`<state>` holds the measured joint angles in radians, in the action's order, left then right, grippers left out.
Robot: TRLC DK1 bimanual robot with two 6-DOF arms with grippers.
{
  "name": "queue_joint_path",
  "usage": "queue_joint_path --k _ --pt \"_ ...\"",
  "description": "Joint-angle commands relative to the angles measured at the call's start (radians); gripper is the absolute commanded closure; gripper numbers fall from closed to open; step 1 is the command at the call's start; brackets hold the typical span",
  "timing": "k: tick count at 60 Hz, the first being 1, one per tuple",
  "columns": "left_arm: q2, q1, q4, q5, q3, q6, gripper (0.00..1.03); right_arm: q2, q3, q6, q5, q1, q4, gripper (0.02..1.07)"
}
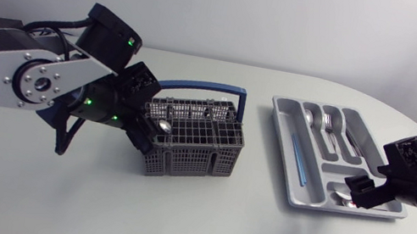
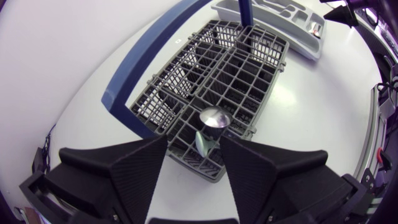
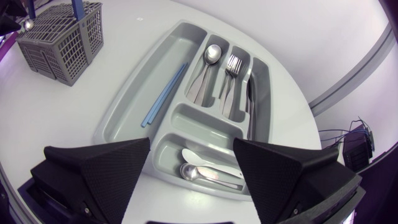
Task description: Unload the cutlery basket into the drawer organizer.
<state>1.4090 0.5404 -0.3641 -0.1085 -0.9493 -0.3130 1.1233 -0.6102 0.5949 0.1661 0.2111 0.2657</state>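
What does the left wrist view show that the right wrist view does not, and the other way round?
Only the left wrist view: a close view of a spoon standing in a corner cell of the basket, between the fingers of the open left claw. Only the right wrist view: the forks and a blue stick lying in the organizer. Both views: the basket and the organizer, each seen near in one view and far in the other.

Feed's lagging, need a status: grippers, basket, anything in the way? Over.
Left gripper open, straddling a spoon upright in the basket. Right gripper open, empty, over the organizer. No obstruction seen.
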Motion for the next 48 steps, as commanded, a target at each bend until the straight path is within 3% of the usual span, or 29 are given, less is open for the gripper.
queue_joint_path --k 1,6,18,30,48 --pt "0.039 0.009 0.008 -0.022 -0.029 0.035 0.53 -0.020 0.033 -0.015 0.015 0.011 0.015 0.09" --pt "0.053 0.010 0.008 -0.028 -0.039 0.045 0.54 -0.031 0.036 -0.015 0.016 0.014 0.021 0.09" --pt "0.070 0.021 0.010 -0.069 -0.052 0.064 0.93 -0.049 0.044 -0.007 0.024 0.025 0.023 0.09" --pt "0.090 0.041 0.013 -0.099 -0.048 0.077 1.00 -0.062 0.050 -0.009 0.024 0.025 0.020 0.09" --pt "0.001 0.124 0.013 -0.212 -0.028 0.074 1.00 -0.077 0.053 -0.014 0.023 0.016 0.021 0.09"
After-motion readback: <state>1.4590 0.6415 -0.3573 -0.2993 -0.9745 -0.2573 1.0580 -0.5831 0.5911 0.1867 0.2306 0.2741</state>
